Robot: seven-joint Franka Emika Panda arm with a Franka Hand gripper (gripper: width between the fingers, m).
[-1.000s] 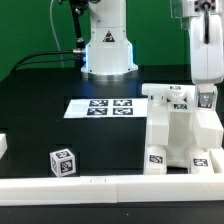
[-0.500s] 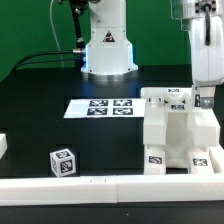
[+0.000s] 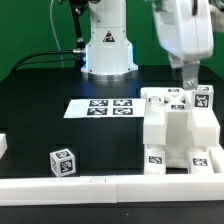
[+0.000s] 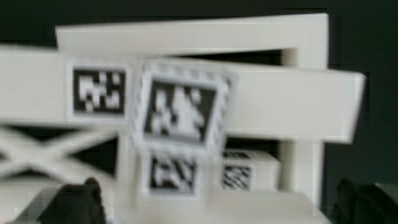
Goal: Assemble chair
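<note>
One arm only, and its gripper (image 3: 189,80) hangs just above the back top edge of the chair (image 3: 178,130), toward the exterior view's right. The chair, a part-built block of white slabs with tags, stands on the black table (image 3: 40,110) against the white rail (image 3: 110,184) along the near edge, to the exterior view's right of the marker board (image 3: 100,107). A small tagged post (image 3: 201,99) stands up at the chair's far right corner, just beside the fingers; contact between them cannot be told. The assembly lies directly below and slightly forward of the gripper, its long side running from the rail back toward the robot base (image 3: 107,50). In the wrist view the fingertips (image 4: 80,195) sit spread at the frame edges with nothing between them, so the jaws read as apart and empty; a tagged upright piece (image 4: 178,110) fills the centre, blurred, standing in front of a crossbar frame (image 4: 196,50). A loose tagged cube (image 3: 62,161) rests well apart, near the rail on the exterior view's left. My judgement: any next grasp on the chair calls for a short straight descent, whereas the cube needs a long traverse across the table
</note>
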